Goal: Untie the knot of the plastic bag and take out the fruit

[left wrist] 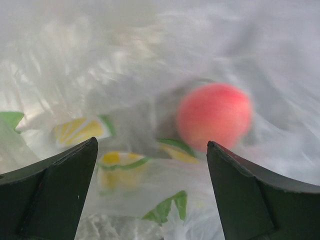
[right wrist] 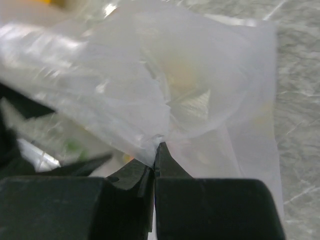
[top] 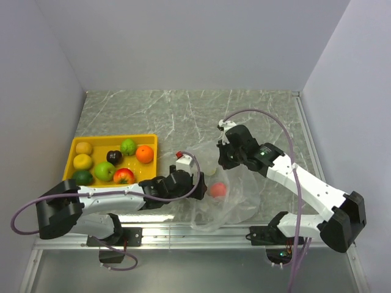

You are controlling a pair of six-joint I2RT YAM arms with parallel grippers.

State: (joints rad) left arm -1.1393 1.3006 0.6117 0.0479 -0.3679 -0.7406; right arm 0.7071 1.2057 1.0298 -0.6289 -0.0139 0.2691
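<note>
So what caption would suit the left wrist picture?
Open left gripper faces a pink fruit inside the plastic bag.

yellow tray (top: 110, 137): one, by the left edge of the desk (top: 183, 110)
yellow fruits (top: 84, 148) (top: 82, 161): two, in the tray
dark green fruit (top: 82, 177): one, in the tray
light green fruits (top: 128, 146) (top: 104, 171): two, in the tray
orange fruit (top: 145, 154): one, in the tray
dark purple fruit (top: 114, 157): one, in the tray
red fruit (top: 124, 176): one, in the tray
pink fruit (left wrist: 214, 116): one, inside the bag
plastic bag (top: 235, 195): one, at the desk's near edge
tools: two, the left tool (left wrist: 152, 145) and the right tool (right wrist: 156, 150)
</note>
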